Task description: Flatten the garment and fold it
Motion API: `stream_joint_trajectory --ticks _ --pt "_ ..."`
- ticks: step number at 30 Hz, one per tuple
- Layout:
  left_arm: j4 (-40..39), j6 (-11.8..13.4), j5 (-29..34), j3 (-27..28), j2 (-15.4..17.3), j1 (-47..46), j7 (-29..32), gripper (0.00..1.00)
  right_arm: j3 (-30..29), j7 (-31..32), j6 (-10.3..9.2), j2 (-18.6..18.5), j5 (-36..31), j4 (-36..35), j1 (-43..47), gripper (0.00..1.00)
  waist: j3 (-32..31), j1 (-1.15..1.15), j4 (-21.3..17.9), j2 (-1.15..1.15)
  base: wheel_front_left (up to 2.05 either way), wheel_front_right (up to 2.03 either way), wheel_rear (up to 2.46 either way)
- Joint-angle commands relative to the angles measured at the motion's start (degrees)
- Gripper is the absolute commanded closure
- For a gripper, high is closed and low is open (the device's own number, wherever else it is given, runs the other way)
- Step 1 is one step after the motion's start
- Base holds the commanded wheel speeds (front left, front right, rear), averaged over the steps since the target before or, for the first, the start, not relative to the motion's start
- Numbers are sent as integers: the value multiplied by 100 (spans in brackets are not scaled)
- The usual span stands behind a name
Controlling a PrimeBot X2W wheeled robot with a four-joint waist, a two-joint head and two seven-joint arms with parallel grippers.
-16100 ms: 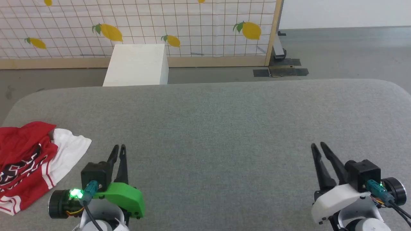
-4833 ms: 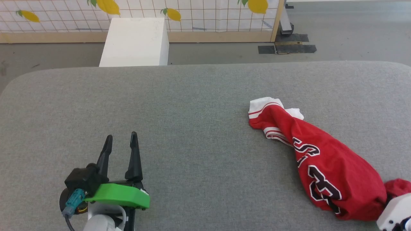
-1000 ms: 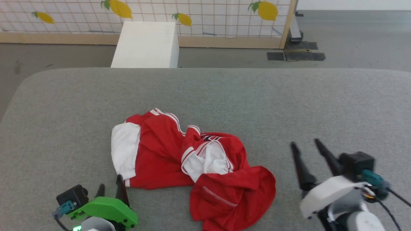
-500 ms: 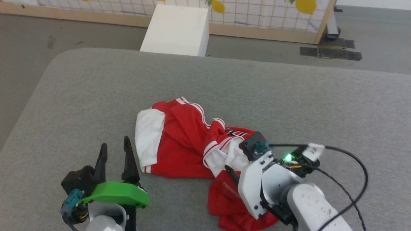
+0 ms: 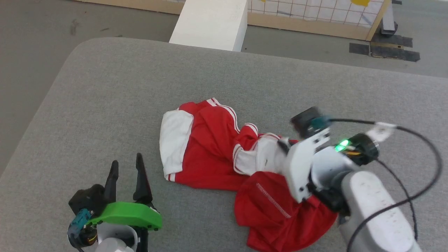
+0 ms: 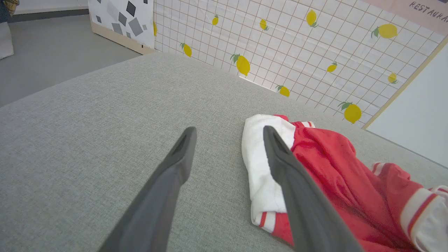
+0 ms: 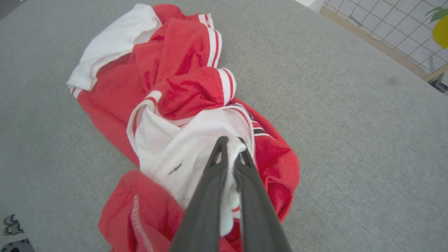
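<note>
Garment (image 7: 182, 91) now in right gripper (image 7: 231, 141)

Garment (image 5: 206, 157) is bunched up mid-table (image 5: 105, 94). Left gripper (image 5: 126, 159) is placed just beside its near-left corner. Right gripper (image 7: 231, 141) is set into the garment's right half, with cloth pinched between the fingers. Box (image 5: 210, 22) is stood on the floor (image 5: 35, 42) behind the table's far edge, panel (image 5: 308, 8) behind it, rightward.

The garment (image 5: 210, 157), a red jersey T-shirt with white sleeves and red-and-white striped trim, lies crumpled in a heap. A white fold near its middle is pinched in the right end effector (image 7: 231, 141). One white sleeve lies just beside the left end effector (image 6: 227, 130).
</note>
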Motion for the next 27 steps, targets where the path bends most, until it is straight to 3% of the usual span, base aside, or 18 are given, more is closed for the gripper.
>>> stream_joint_trajectory --ticks 1,9,16,17,18,22,27 --pt "21 -45 36 18 -34 -17 -21 0 -230 -221 -9 7 84 -137 14 100 -88 0 -98 0 0 0 0" --pt "72 -75 23 -34 -37 -24 -21 0 -2222 -767 -9 29 40 -760 549 100 -236 0 -375 0 0 0 0" --pt "122 -115 30 -109 -37 -35 -21 0 -4069 -613 -9 30 -475 -411 1012 100 -231 0 -521 0 0 0 0" --pt "131 -121 32 -119 -37 -44 -21 0 -4246 -600 -9 30 -510 -301 1065 62 -225 0 -537 0 0 0 0" --pt "138 -126 30 -129 -37 -49 -21 0 -4361 -590 -9 30 -517 -216 1105 2 -224 0 -548 0 0 0 0" --pt "156 -138 39 -170 -37 -63 -21 0 -4754 -822 -9 31 -366 -4 1216 0 -228 0 -612 0 0 0 0" --pt "174 -196 88 -282 -38 -88 -21 0 -4921 -1818 -9 31 -150 64 1382 0 -289 0 -738 0 0 0 0"
